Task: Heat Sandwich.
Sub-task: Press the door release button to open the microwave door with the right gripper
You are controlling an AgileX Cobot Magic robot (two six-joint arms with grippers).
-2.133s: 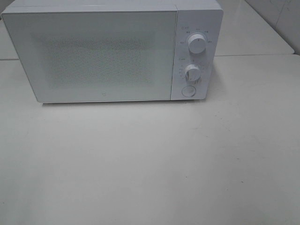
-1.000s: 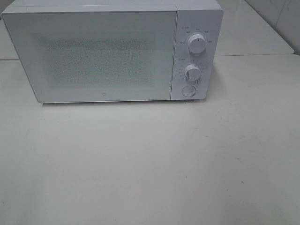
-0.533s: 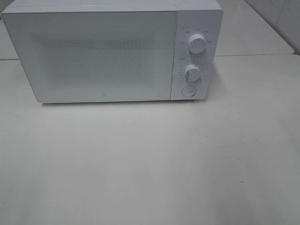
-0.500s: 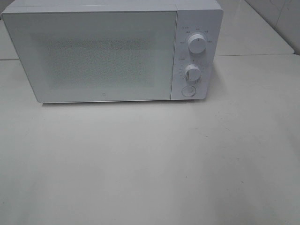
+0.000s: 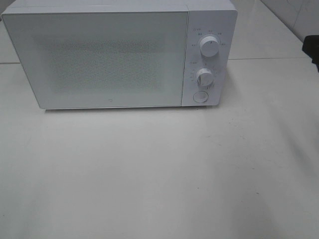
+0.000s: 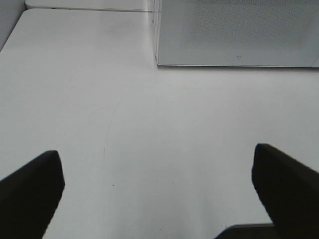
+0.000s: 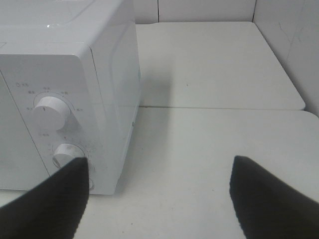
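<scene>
Closed white microwave (image 5: 109, 59), upper left of the exterior frame, on a pale table (image 5: 159, 174). The sandwich appears in no view (whether it lies behind the frosted door cannot be told); it would likely handle as light, soft and easily crushed, and is best taken gently across its crust edges. The left gripper (image 6: 155, 152) points down at the bare table in front of the microwave, and the right gripper (image 7: 159, 160) faces the bare table to the right of it; both have fingers spread wide and hold nothing.

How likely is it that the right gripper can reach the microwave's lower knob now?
Probably yes: the right gripper hangs open and empty near the microwave, with nothing between it and the lower knob.
</scene>
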